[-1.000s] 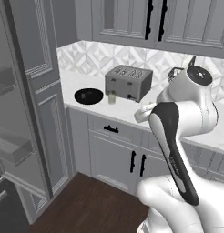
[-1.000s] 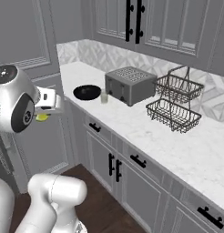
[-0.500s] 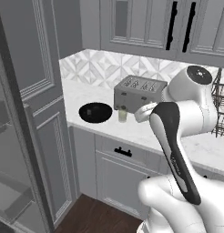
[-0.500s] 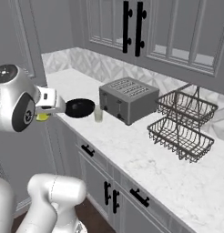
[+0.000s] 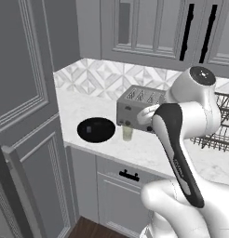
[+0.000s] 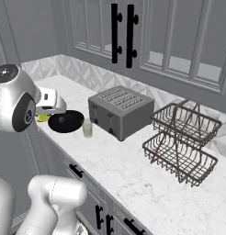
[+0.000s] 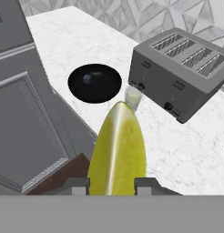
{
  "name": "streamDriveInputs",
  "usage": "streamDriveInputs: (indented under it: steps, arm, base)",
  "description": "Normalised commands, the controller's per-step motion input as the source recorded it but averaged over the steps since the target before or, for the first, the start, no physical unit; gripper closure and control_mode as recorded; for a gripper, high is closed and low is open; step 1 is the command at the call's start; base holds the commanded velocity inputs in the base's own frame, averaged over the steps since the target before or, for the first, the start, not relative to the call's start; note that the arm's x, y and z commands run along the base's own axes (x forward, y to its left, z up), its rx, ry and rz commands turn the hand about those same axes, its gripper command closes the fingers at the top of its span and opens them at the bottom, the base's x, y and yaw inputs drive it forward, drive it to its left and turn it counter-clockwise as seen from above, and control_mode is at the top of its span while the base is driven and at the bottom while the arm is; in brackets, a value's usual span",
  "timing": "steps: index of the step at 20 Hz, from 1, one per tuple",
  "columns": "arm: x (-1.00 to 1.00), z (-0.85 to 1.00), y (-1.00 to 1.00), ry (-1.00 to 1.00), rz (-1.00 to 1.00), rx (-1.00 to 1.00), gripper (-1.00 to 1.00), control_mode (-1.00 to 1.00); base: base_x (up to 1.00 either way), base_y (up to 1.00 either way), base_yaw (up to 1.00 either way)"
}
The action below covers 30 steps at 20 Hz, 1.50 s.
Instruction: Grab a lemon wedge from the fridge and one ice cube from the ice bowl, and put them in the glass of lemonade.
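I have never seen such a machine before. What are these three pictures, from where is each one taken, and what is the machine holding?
It is a white robot arm on a driving base in a simulated kitchen. Two pictures come from cameras on the base, behind the arm to its left and right. The third comes from a camera on the hand, looking along the end effector. On the marble counter lie a black ice bowl, a small glass of lemonade, a silver toaster and a two-tier wire basket. The end effector is closed on a yellow lemon wedge, which looks large because the camera is so near.
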Motion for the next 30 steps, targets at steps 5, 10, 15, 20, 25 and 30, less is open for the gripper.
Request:
streamDriveInputs:
  steps: [5,10,15,20,25,30]
  arm:
    - [0.00,0.00,0.00,0.00,0.00,0.00,1.00,1.00]
    - [0.00,0.00,0.00,0.00,0.00,0.00,1.00,1.00]
    - [0.27,0.00,0.00,0.08,0.00,0.00,1.00,-1.00]
    - [0.78,-0.28,0.00,0.30,0.00,0.00,1.00,-1.00]
    - [0.83,-0.64,-0.05,0.08,0.00,0.00,1.00,-1.00]
    - [0.80,-0.64,0.00,0.10,0.00,0.00,1.00,-1.00]
  base:
    - [0.04,-0.06,-0.03]
    - [0.00,0.00,0.00]
    - [0.02,0.00,0.00]
    - [0.00,0.00,0.00]
    - [0.00,0.00,0.00]
    - [0.00,0.00,0.00]
